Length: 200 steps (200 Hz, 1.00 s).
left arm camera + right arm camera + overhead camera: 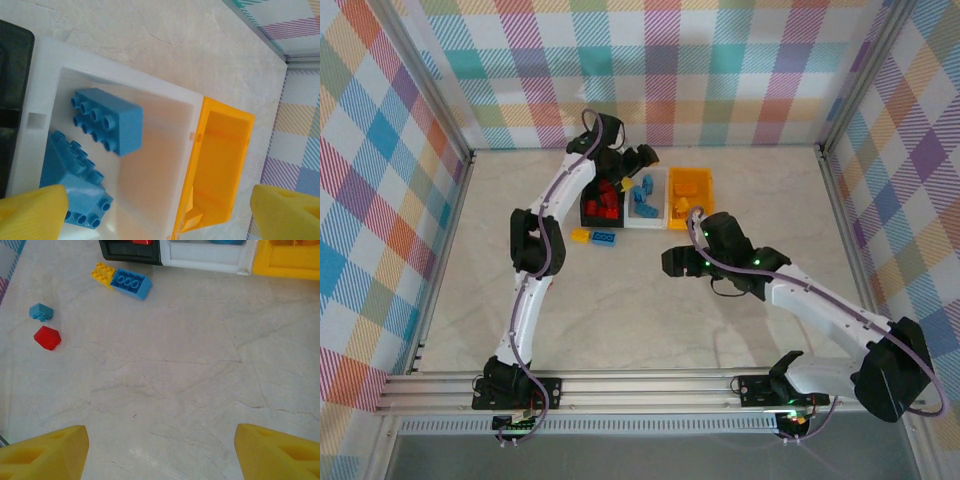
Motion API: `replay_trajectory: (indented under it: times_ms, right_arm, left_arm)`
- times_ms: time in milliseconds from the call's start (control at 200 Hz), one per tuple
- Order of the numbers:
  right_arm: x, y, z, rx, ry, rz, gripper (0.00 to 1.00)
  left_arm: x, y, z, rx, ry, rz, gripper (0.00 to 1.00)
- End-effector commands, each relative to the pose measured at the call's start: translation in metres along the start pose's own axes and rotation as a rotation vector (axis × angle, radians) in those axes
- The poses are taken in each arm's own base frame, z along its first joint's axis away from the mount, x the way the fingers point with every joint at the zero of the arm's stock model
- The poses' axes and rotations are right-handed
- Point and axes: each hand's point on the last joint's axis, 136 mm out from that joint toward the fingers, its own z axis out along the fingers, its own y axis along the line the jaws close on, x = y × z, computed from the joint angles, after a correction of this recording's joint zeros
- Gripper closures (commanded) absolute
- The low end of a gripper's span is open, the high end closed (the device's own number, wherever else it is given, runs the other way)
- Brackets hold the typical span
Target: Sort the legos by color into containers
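Note:
Three containers stand side by side at the back. The black one (600,222) holds red legos (608,195), the white one (645,224) blue legos (642,205), the yellow-orange one (672,200) orange pieces. My left gripper (642,163) hangs open above the white bin (45,65), nothing between its yellow fingers (32,212); three blue bricks (107,122) (70,185) lie inside. My right gripper (675,262) is open over bare table, in front of the bins. Loose on the table are a yellow brick (102,274) next to a blue one (131,282), a small blue brick (41,312) and a red one (48,337).
The orange bin (220,165) sits tight against the white bin's right side, the black bin (12,75) against its left. Metal frame rails (450,250) and checked cloth walls (720,70) enclose the marble tabletop (650,320). Both arm bases (515,390) are on the near rail.

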Motion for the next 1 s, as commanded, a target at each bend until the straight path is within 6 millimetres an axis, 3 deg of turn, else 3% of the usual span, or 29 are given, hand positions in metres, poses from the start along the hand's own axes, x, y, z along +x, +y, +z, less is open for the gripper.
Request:
replay_trajectory:
  times_ms: [0, 85, 155, 285, 370, 440, 550, 650, 760, 995]
  right_arm:
    - [-0.001, 0.006, 0.01, -0.016, 0.05, -0.015, 0.24]
    - [0.002, 0.014, 0.025, -0.045, 0.109, -0.012, 0.24]
    - [0.0, 0.021, 0.034, -0.066, 0.124, -0.01, 0.24]
    - [-0.004, 0.037, 0.05, -0.101, 0.128, -0.017, 0.24]
    - [-0.003, 0.046, 0.059, -0.121, 0.14, -0.024, 0.24]
    - [-0.001, 0.052, 0.066, -0.134, 0.153, -0.03, 0.24]
    - [0.002, 0.061, 0.075, -0.15, 0.179, -0.043, 0.24]
    - [0.003, 0.068, 0.08, -0.162, 0.195, -0.053, 0.25]
    - [0.003, 0.072, 0.082, -0.163, 0.205, -0.062, 0.25]
    - [0.008, 0.065, 0.077, -0.139, 0.2, -0.056, 0.25]
  left_arm:
    - [0.009, -0.025, -0.045, -0.006, -0.01, 0.076, 0.06]
    - [0.014, -0.024, -0.081, -0.068, -0.025, 0.146, 0.06]
    - [0.022, 0.0, -0.114, -0.197, -0.02, 0.177, 0.06]
    - [0.042, 0.082, -0.18, -0.473, -0.018, 0.156, 0.06]
    - [0.058, 0.137, -0.22, -0.532, -0.033, 0.05, 0.06]
    - [0.075, 0.174, -0.241, -0.553, -0.036, -0.035, 0.07]
    - [0.101, 0.213, -0.25, -0.59, 0.003, -0.1, 0.07]
    - [0.113, 0.24, -0.245, -0.595, 0.027, -0.164, 0.07]
    - [0.116, 0.269, -0.237, -0.58, 0.038, -0.246, 0.07]
    - [0.11, 0.305, -0.215, -0.604, 0.081, -0.266, 0.09]
